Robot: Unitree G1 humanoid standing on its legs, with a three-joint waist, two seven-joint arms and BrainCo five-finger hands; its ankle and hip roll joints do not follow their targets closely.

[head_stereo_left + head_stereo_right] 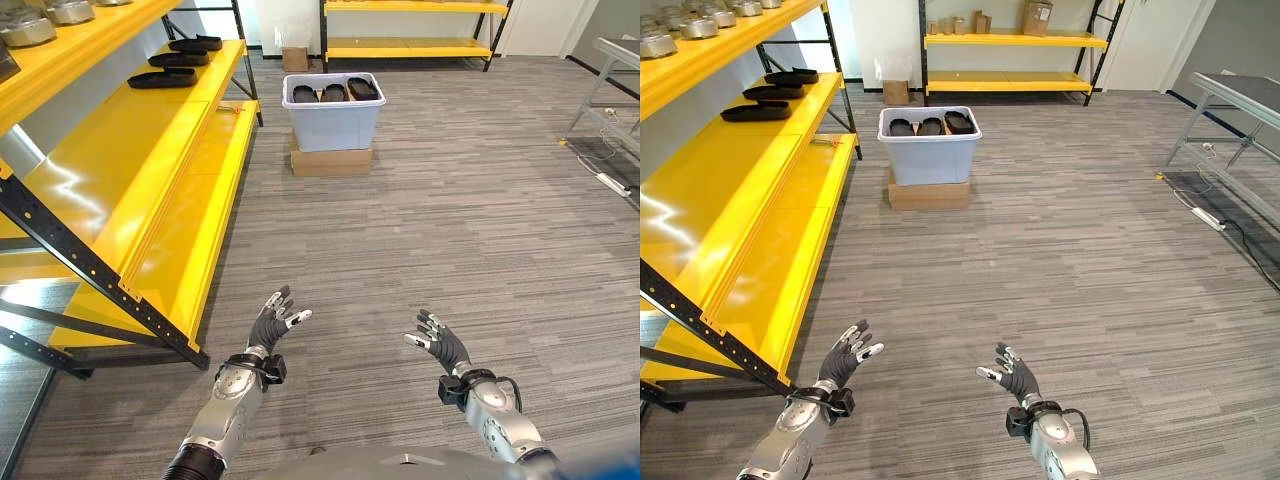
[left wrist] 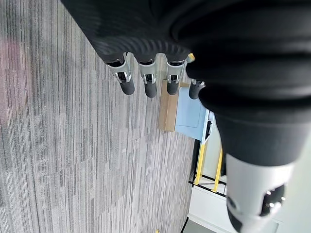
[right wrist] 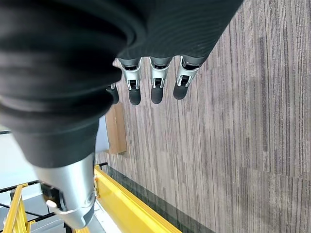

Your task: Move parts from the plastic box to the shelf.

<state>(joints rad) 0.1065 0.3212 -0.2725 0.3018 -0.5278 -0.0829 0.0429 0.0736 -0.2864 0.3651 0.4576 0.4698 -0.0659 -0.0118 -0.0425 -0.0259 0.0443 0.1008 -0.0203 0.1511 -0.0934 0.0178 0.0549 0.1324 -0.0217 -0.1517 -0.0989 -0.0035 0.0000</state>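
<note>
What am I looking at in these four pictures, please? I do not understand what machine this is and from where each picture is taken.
This is a humanoid robot. Two pictures come from cameras in its head, looking down; two come from cameras on its wrists, looking along its own fingers. Its left hand and right hand are open and hold nothing. Ahead on the floor, a plastic box stands on a cardboard box and holds dark parts. To the robot's left is a yellow shelf, where three similar parts already lie.
</note>
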